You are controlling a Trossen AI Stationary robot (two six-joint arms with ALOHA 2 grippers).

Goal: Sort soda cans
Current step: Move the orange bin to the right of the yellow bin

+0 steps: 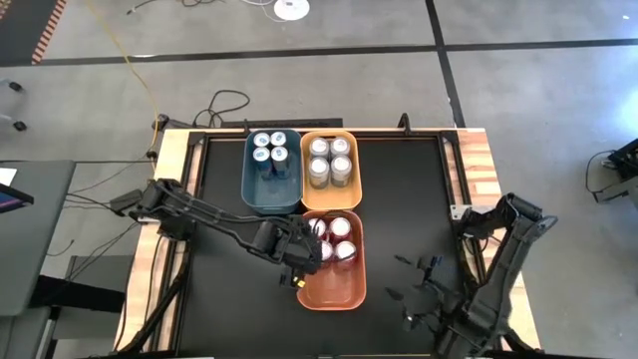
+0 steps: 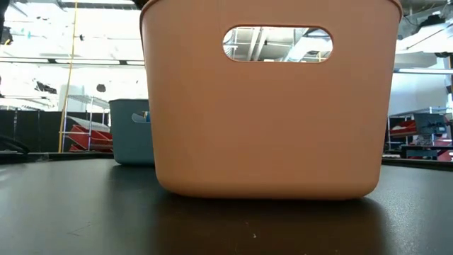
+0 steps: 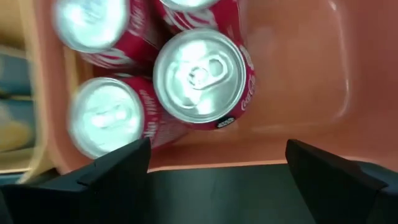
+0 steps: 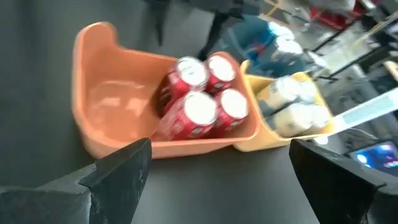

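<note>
Item 1, left gripper [image 1: 299,261]: I see its jaws spread wide and empty, hovering at the left wall of the orange bin [image 1: 334,291]. In the left wrist view its two dark fingers [image 3: 112,180] stand well apart, and nothing lies between them.

Item 2, red cans [image 1: 332,239]: four, upright, silver tops up, clustered at the far end of the orange bin, just beside the left gripper but apart from it. The nearest of them sits ahead of the open fingers in the left wrist view [image 3: 202,78].

Item 3, right gripper [image 1: 424,291]: jaws fully apart, holding nothing, over the black table [image 1: 409,199] at the near right, well apart from all bins.

Item 4, orange bin: near, centre; its near half is bare.

Item 5, yellow-orange bin [image 1: 331,195]: far side, touching the orange bin; holds four silver cans [image 1: 330,162].

Item 6, teal bin [image 1: 271,197]: left of the yellow-orange bin; holds four dark blue cans [image 1: 270,147] at its far end.
</note>
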